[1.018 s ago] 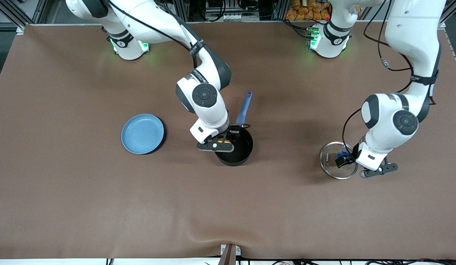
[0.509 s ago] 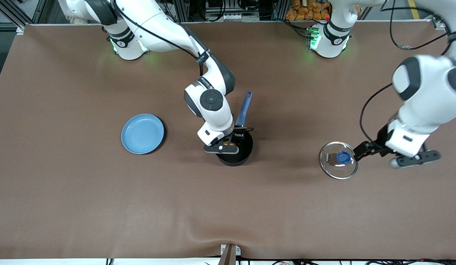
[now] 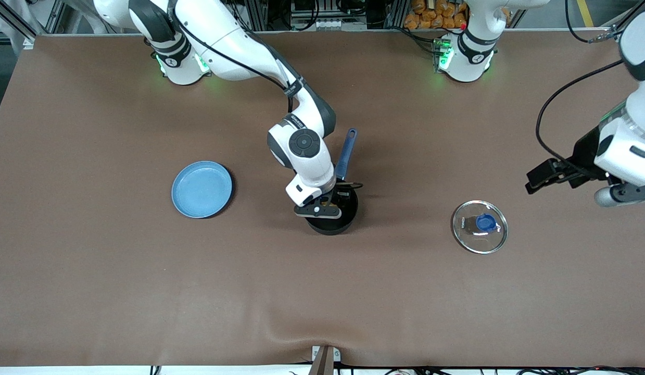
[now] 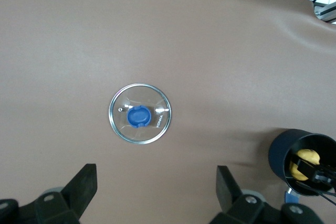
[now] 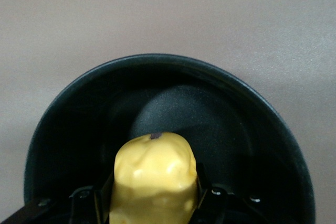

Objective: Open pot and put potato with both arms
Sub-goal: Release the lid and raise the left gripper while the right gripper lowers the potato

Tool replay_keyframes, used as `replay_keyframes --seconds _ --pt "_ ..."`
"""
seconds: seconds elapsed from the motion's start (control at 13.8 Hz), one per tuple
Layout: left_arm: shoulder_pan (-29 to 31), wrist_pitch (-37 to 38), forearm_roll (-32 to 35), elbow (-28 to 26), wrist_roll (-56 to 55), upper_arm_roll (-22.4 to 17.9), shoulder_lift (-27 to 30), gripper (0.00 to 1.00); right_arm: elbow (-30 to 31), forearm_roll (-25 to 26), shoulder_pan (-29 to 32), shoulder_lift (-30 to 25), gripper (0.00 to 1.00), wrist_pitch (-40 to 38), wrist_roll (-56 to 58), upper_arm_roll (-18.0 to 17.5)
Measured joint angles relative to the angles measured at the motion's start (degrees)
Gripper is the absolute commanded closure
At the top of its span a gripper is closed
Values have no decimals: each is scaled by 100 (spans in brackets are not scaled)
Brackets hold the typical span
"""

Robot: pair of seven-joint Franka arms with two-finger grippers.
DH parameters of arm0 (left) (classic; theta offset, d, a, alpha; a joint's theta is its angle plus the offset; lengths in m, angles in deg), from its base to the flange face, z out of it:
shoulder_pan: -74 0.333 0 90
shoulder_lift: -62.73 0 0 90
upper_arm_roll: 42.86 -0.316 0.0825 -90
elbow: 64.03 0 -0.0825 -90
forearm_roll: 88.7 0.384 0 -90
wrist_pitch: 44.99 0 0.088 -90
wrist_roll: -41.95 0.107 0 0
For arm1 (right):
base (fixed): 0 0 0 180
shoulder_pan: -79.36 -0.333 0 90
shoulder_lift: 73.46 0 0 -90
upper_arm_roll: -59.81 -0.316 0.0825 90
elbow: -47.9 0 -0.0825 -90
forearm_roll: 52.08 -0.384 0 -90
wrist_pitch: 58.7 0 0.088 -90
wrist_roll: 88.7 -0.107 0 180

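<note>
Right gripper, jaws clamping the potato, sits inside the pot; left gripper, jaws spread, hangs above the lid.

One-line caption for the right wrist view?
Right gripper holds the potato inside the open pot.

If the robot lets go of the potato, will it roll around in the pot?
Probably only a little. The potato looks lumpy and oval, so it should wobble rather than roll smoothly. The right gripper holds it low inside the pot, whose tall walls should keep it in. It seems firm, unsquashed by the fingers.
</note>
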Motion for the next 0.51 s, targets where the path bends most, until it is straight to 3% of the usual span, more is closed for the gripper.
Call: replay_keyframes --seconds 0.07,0.15,0.51 --pt "1 157 0 32 0 0 68 0 -4 0 -2 0 30 0 -8 1" --pt "1 331 0 36 0 1 136 0 -6 0 -2 0 26 0 -15 2" --pt "25 829 0 40 0 -5 428 0 -94 -3 -1 -28 25 -5 -20 46"
